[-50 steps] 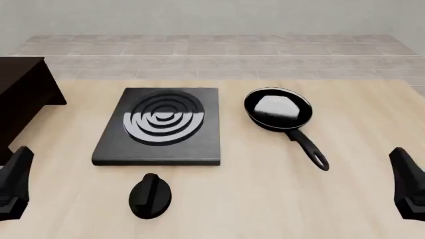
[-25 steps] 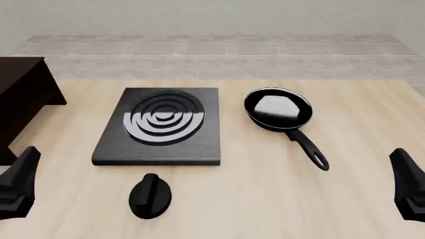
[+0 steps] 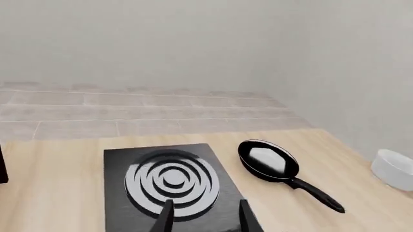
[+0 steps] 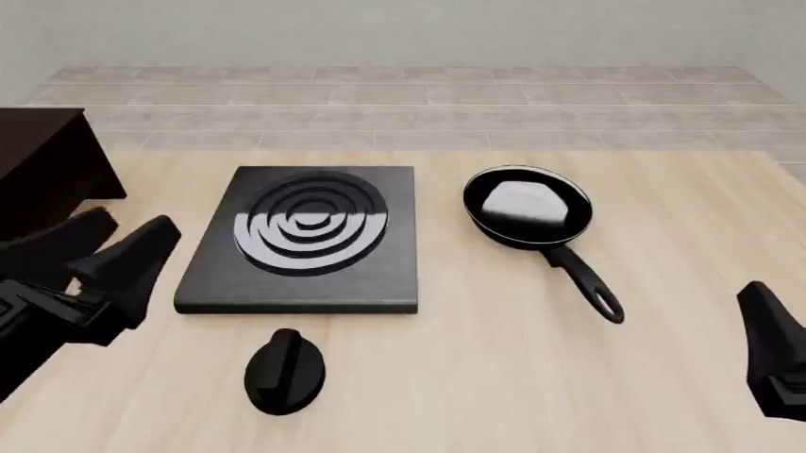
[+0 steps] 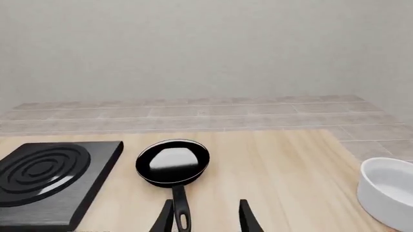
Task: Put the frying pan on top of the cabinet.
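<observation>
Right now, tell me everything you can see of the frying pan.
The frying pan is small, round and glossy black, with a shiny inside showing a pale reflection. A long black handle ending in a loop runs from the bowl toward the arms' side, angled slightly right. It sits upright and flat on the light wooden table, just right of the black stove plate with a gap between them. Neither claw touches it.

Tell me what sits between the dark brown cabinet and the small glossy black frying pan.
In the front view, the flat square black stove plate with concentric rings lies between the dark brown cabinet and the frying pan; the left gripper also hovers there.
</observation>
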You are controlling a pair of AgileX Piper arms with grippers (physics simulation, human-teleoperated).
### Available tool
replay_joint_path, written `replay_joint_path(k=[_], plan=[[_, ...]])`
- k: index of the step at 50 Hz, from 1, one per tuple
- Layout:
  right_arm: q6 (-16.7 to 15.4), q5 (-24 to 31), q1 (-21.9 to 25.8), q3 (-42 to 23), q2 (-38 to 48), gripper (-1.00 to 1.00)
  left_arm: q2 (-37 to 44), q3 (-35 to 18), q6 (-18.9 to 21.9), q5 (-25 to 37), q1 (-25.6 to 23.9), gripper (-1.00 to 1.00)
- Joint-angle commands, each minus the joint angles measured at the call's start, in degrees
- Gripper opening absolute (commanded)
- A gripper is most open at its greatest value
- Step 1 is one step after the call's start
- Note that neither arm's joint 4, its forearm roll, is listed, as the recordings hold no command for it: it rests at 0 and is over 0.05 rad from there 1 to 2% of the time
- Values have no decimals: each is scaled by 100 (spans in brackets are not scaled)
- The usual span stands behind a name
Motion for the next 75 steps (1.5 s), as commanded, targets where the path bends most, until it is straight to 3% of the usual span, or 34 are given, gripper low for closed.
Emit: replay_joint_path(k=[1,3,15,42,59,75], plan=[[-37,-5,23,-2,25,100,1284,-558,-891,-674,-1179,100],[-44,-5,24,0,27,100,1450,-667,-926,-777,-1290,100],[-84,32,44,2,4,100,2878,-1041,-2088,-1710,-2080,100],[-149,47,81,2,-1,100,4860,-1799,-3713,-2444,-2671,100],[-156,44,78,1,-14,100,5382,-2677,-3822,-1994,-3213,100],[-117,35,77,1,-8,100,6064,-3249,-4005,-1836,-3033,100]])
